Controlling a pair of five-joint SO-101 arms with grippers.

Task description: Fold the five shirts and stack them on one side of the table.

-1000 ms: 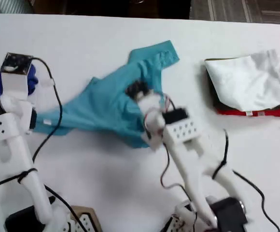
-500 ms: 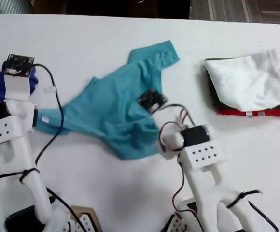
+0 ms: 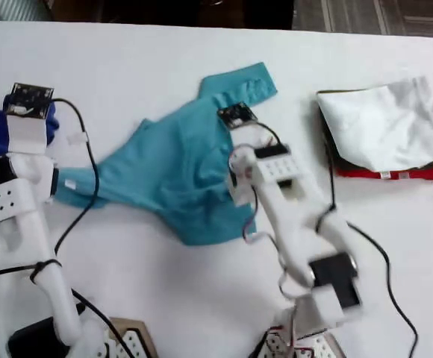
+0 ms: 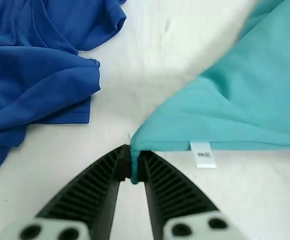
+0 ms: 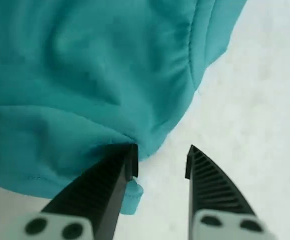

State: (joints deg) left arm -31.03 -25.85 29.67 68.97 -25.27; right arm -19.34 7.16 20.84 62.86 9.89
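High view first: a teal shirt (image 3: 175,168) lies spread and rumpled across the middle of the white surface (image 3: 127,67). One sleeve reaches toward the upper centre of the frame and a corner trails off to the left. The left arm (image 3: 15,209) stands at that left corner. In the left wrist view the left jaws are closed on the very tip of the teal hem corner, with a white label (image 4: 202,154) sewn just beside the pinch. A blue shirt (image 4: 30,65) lies crumpled near them, apart from the teal one.

The right arm (image 3: 291,216) stretches from the lower right of the high frame up to the teal shirt's right edge. In the right wrist view the right jaws stand open — one jaw rests against a bunched fold at the cloth's edge, the other is over bare surface, and they grip nothing.

At the right of the high view, well apart from the teal shirt, sits a stack of folded shirts (image 3: 384,142) — a white shirt (image 3: 384,119) loosely folded on top, a dark layer beneath it, and a red shirt (image 3: 388,174) at the bottom.
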